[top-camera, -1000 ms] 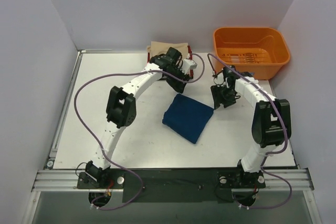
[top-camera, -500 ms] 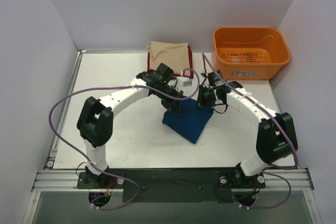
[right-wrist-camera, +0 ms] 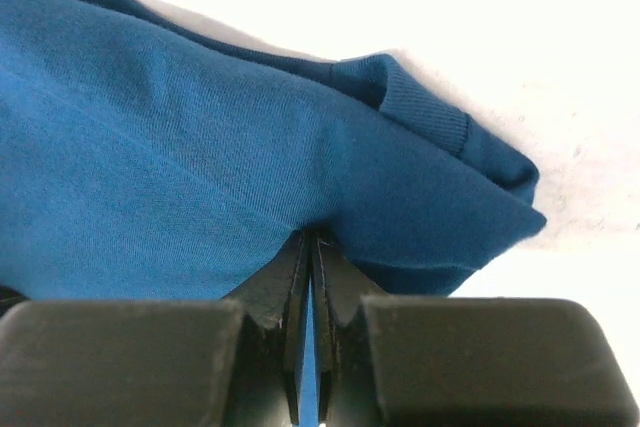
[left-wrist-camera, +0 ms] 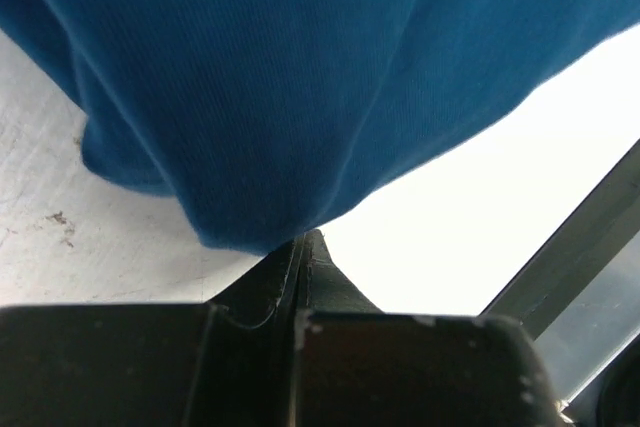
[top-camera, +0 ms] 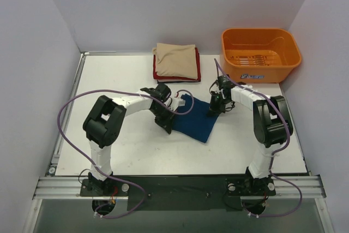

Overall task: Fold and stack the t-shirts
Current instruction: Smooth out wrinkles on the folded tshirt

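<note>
So, blue t-shirt [top-camera: 197, 121] folded, mid desk [top-camera: 109, 80]. Pinched tight in left claw [top-camera: 166, 124] at left corner, and in right claw [top-camera: 214, 109] at right corner. Beige t-shirt [top-camera: 175, 59] stacked on red t-shirt [top-camera: 178, 76] at far edge. Orange tub [top-camera: 260, 53] at far right corner.

Left tool [top-camera: 166, 123], right tool [top-camera: 214, 109] — now clamped on blue t-shirt [top-camera: 197, 120].

Matt blue ribbed cloth t-shirt [top-camera: 197, 119], glossy orange plastic tub [top-camera: 260, 53]
</note>
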Motion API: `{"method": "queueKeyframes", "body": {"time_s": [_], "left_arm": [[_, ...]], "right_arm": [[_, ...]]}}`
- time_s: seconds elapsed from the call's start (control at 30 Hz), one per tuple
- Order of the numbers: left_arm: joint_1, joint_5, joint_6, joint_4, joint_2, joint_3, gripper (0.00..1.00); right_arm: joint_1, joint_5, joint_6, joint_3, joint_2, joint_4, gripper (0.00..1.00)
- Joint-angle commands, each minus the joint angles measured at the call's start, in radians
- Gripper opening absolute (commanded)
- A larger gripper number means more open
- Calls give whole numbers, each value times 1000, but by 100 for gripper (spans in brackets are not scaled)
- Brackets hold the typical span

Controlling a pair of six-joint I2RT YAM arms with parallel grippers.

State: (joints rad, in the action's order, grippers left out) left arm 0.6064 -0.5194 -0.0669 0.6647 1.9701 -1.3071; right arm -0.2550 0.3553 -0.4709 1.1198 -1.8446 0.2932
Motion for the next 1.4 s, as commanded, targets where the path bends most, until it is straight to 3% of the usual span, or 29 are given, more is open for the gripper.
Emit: {"method": "queueKeyframes", "body": {"time_s": [0.0, 0.1, 0.17, 0.2, 0.3, 0.33, 0.43, 0.53, 0.57, 0.67, 0.87, 1.07, 1.2, 1.33, 1.37], "left_arm": [[-22, 50, -50, -30, -11, 12, 0], [-20, 13, -100, 27, -39, -29, 0], [-20, -75, -138, 58, -89, -72, 1], [-20, -112, -154, 73, -105, -92, 5], [-30, -192, -99, 34, -148, -182, 24], [-33, -182, -59, 3, -143, -188, 28], [-62, -62, 207, -166, -113, -184, 47], [-63, -18, 266, -174, -33, -214, 62], [-63, -7, 292, -177, -16, -225, 73], [-63, 15, 341, -198, 33, -225, 86], [-65, 13, 436, -261, 90, -169, 88], [-79, -5, 493, -283, 159, -141, 75], [-80, -36, 535, -319, 191, -98, 74], [-80, -88, 585, -367, 231, -75, 63], [-80, -100, 590, -370, 243, -78, 55]], "right_arm": [[16, -72, 58, 113, -50, 72, 0], [17, -64, 119, 176, -48, 124, 0], [5, -79, 149, 222, -10, 170, 8], [-4, -93, 153, 241, 8, 187, 18], [0, -116, 114, 244, 135, 204, 36], [9, -128, 97, 224, 156, 210, 47], [39, -121, 3, 149, 241, 208, 68], [45, -105, -29, 54, 262, 204, 75], [46, -92, -49, 35, 259, 195, 75], [54, -50, -100, -60, 246, 133, 76], [57, 48, -216, -163, 158, -34, 76], [63, 109, -271, -206, 59, -163, 73], [68, 108, -305, -212, 22, -215, 69], [72, 86, -293, -189, -7, -216, 55], [76, 88, -291, -183, -11, -213, 46]]}}
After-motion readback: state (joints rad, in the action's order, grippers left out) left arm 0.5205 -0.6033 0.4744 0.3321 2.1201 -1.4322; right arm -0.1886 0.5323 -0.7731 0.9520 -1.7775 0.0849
